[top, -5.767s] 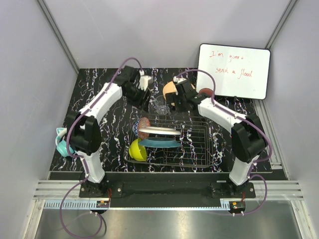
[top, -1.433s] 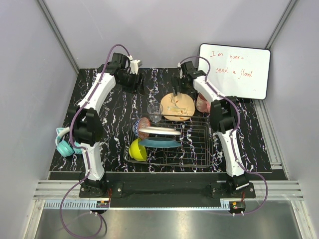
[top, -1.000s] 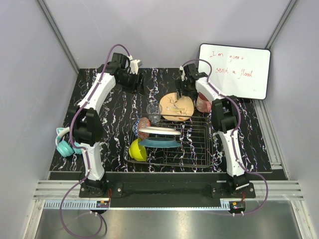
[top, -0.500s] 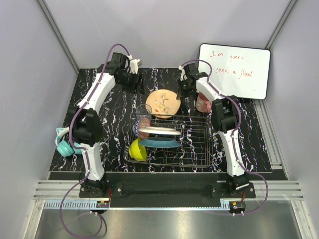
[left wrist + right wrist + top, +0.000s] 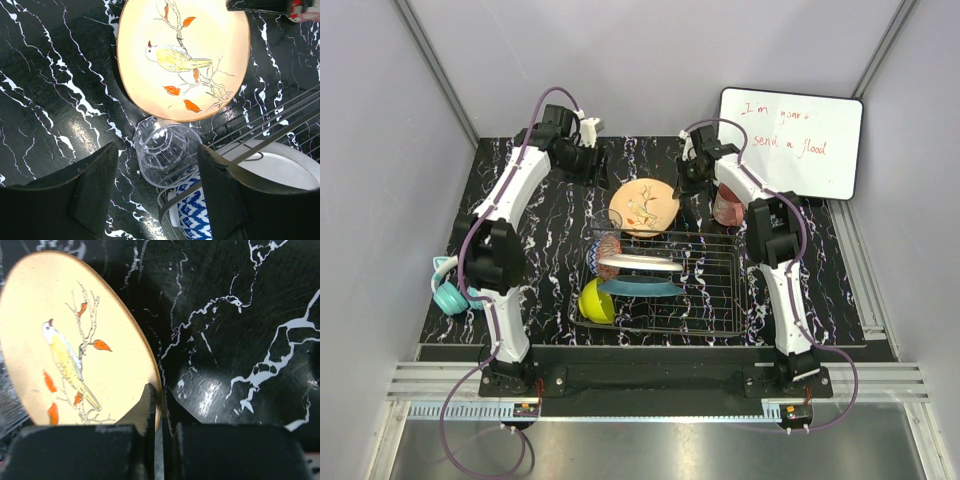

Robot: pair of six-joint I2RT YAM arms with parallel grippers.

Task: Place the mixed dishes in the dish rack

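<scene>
The only writing in view is on the white board (image 5: 790, 143), which leans against the back wall behind the right far corner of the dish rack (image 5: 715, 300). Its red handwriting is in two lines and seems to say "I'm gonna" over "send a flood", though the first line is faint. No brand or label shows on any dish.

The right gripper (image 5: 156, 396) is clamped on the rim of the orange plate (image 5: 645, 207), one finger on each face. The plate lies on the black marbled table (image 5: 540, 230), just behind the rack's far edge. Its face carries a painted yellow bird on a bare branch with orange-red leaves.

The left gripper (image 5: 156, 150) hangs above the table behind the rack's far left corner. Its fingers are spread wide and grasp nothing. Between them, lower down, the left wrist view shows the clear glass (image 5: 162, 155) just outside that corner of the rack, close to the plate's rim.

Inside the rack, on its left side, are the small red-patterned bowl (image 5: 608, 248), the white red-speckled plate (image 5: 640, 264), the teal plate (image 5: 640, 287) and the yellow-green bowl (image 5: 595, 300). The bowl's outside shows a blue zigzag print. The reddish-brown cup (image 5: 728, 208) stands on the table behind the rack's far right part.
</scene>
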